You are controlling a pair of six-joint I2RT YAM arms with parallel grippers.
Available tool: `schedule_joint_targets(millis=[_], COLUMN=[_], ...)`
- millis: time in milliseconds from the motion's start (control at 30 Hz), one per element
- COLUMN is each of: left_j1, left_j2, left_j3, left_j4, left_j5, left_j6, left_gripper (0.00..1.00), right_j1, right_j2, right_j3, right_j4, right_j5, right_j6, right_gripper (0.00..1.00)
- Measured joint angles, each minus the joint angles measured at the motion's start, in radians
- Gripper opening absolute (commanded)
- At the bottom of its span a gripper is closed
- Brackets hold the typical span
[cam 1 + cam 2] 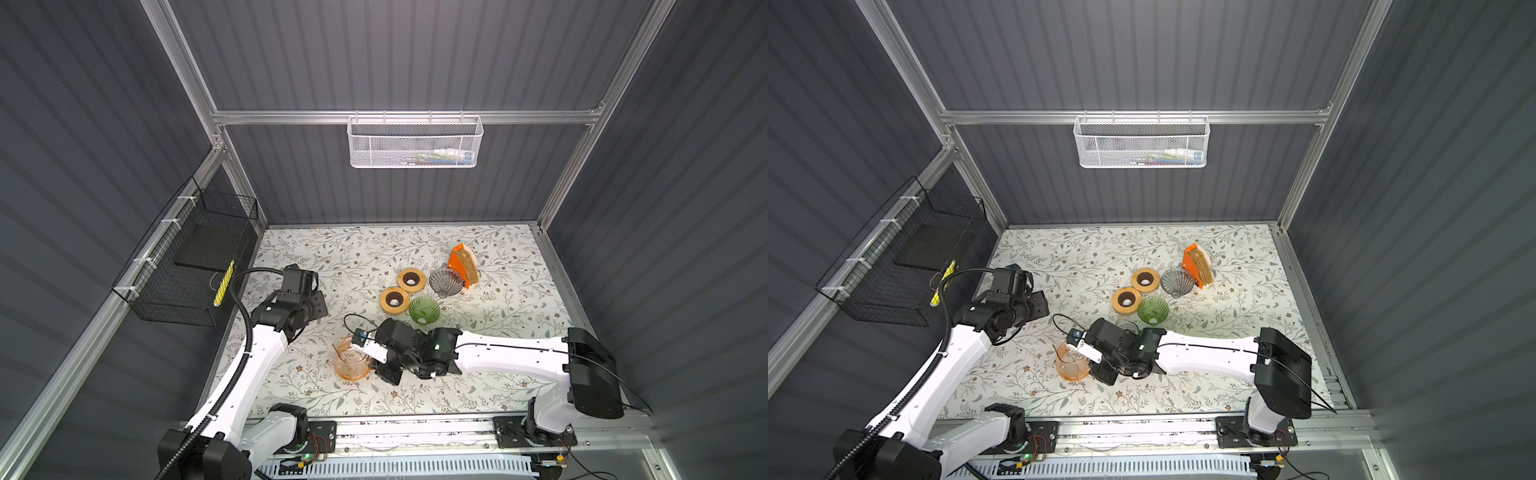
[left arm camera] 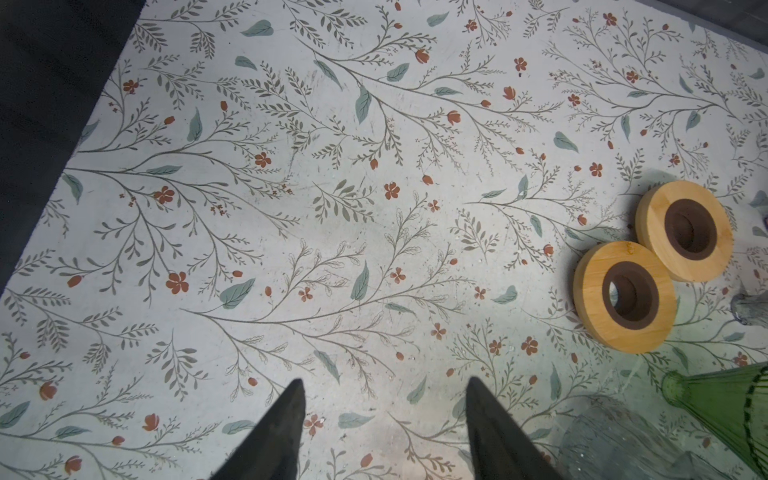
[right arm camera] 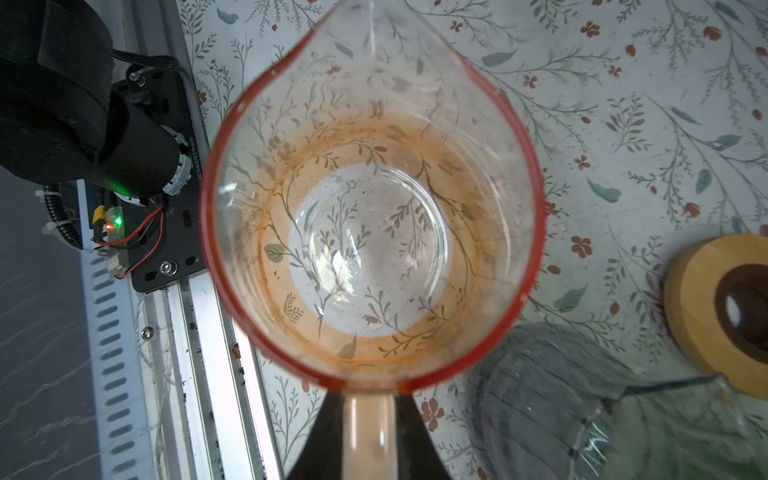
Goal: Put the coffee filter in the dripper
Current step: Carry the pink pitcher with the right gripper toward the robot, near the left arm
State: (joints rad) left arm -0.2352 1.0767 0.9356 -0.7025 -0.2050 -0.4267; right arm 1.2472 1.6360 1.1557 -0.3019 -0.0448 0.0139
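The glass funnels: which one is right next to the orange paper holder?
The smoky grey dripper, standing right beside the orange filter holder. The green dripper sits farther from it, nearer the robot's base, next to a wooden ring.

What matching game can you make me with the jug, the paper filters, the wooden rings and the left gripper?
Things:
1. jug
2. paper filters
3. wooden rings
4. left gripper

States:
A. open, holding nothing
B. side by side on the table
C. standing in the orange holder
D. handle pinched by the right gripper

Pairs: 1-D, 2-C, 3-B, 4-A
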Motion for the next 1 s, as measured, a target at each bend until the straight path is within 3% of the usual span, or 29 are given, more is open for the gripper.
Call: schedule_joint_targets(millis=[1000], left_j1=[0.000], left_j2=[-0.011], left_j3=[-0.034], left_j4=[0.072], left_j5=[0.034], left_j6=[0.031], left_gripper=[0.62], right_j1=[0.032], right_j2=[0.169], right_j3=[0.015], right_j4=[0.021], right_j5=[-0.009], right_j6=[-0.009], right_gripper=[0.00])
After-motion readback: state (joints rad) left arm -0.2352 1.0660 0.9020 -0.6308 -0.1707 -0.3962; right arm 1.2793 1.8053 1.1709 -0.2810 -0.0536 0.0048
